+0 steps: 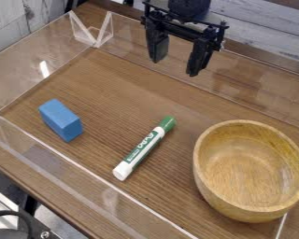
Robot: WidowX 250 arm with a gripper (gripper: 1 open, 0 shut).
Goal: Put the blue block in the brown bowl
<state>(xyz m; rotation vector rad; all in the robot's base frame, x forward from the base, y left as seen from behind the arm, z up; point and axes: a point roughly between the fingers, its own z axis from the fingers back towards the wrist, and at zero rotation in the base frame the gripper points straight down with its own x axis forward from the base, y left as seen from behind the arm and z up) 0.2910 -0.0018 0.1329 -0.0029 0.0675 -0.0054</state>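
The blue block (61,119) lies flat on the wooden table at the left. At the right front sits the brown bowl (250,169), wide and empty. My gripper (177,53) hangs at the back centre, pointing down, well above the table. Its two black fingers (200,56) stand apart with nothing between them, so it is open. It is far behind both the block and the bowl.
A white marker with a green cap (143,148) lies diagonally between the block and the bowl. Clear plastic walls (90,33) ring the table, with a low one along the front left edge.
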